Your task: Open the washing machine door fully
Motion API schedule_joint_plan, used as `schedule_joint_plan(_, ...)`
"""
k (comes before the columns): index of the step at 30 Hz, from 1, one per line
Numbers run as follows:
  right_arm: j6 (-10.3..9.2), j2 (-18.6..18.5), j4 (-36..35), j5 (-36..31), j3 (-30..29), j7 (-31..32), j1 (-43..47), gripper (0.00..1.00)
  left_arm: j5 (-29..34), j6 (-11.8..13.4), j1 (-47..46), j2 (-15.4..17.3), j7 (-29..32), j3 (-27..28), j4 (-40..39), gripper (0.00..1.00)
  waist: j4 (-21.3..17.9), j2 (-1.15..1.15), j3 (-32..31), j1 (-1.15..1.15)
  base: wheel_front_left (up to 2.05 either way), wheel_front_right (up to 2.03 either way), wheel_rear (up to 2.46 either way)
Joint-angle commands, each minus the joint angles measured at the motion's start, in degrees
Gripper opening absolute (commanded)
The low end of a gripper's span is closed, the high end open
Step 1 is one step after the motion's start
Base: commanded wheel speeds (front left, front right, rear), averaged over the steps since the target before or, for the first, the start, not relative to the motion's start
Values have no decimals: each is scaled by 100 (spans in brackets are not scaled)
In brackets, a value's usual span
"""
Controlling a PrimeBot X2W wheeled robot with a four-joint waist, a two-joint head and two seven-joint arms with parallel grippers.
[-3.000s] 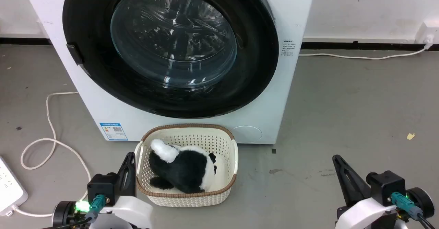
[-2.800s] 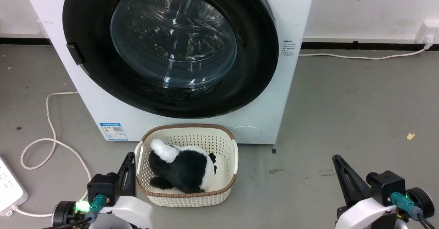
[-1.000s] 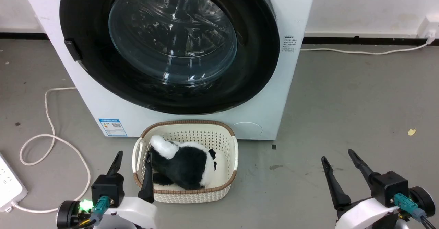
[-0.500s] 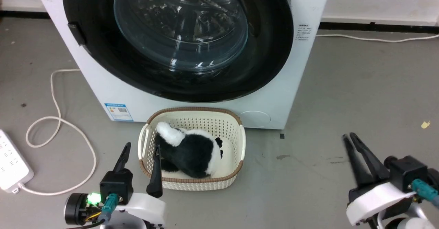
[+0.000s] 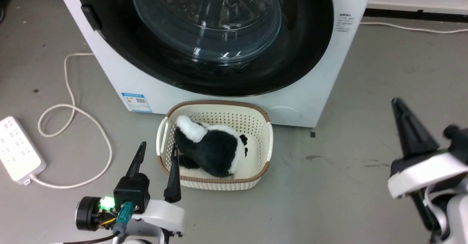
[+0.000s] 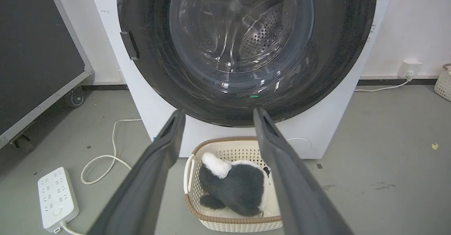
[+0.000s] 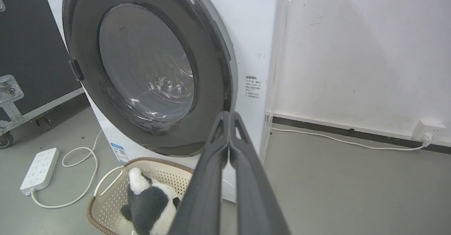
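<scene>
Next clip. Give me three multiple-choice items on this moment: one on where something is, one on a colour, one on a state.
1. The cream basket stands:
A) inside the drum
B) on the floor before the washing machine door
C) on top of the washer

2. The plush toy in it is:
A) red
B) yellow
C) black and white

3. The right gripper has its jaws:
A) pressed together
B) wide apart
C) clamped on the basket

Key:
1 B, the head view shows it on the grey floor below the door.
2 C, both colours show on its fur.
3 A, in the right wrist view the tips meet.
</scene>
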Motion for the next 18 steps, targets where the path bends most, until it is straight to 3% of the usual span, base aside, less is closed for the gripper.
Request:
schedule_joint_plan(1, -3, -66, 29, 134, -53, 36, -219, 0, 15, 54, -126, 19, -76, -68, -39, 100, 53, 0, 63, -1, 0, 0, 0)
schedule_joint_plan(18, -4, -70, 827, 1285, -578, 896, -1827, 0, 5, 290, -406, 20, -268, -317, -143, 100, 363, 0, 629, -1, 0, 0, 0)
